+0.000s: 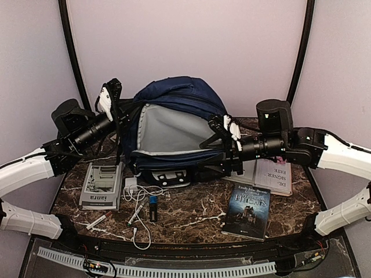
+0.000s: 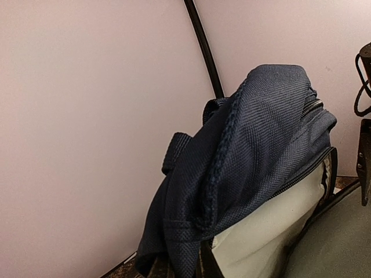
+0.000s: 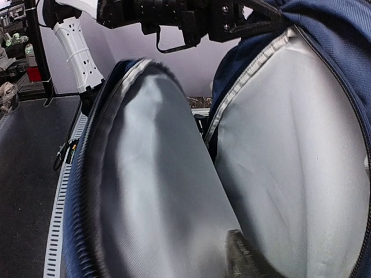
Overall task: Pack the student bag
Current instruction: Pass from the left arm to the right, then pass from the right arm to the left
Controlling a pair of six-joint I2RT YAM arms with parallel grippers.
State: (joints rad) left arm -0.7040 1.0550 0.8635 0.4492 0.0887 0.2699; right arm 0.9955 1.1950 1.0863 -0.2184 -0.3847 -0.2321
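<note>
The left jaws are closed, as far as the top view shows, on the upper left rim of the bag [image 1: 191,92], holding its mouth up. The left wrist view shows navy fabric running down toward the camera, with no fingers in sight. The right jaws sit at the right end of the mouth, pointing in at the grey lining [image 3: 278,162]; they stand about half open and hold nothing yet; I cannot tell whether they are moving. The bag lies on its side at the back middle of the counter [image 1: 197,226], long axis left to right between the arms, mouth facing the near edge. The paperback [image 1: 246,211] lies in front and to the right of the mouth, nearer the right arm, so I judge that arm the likelier to fetch it.
</note>
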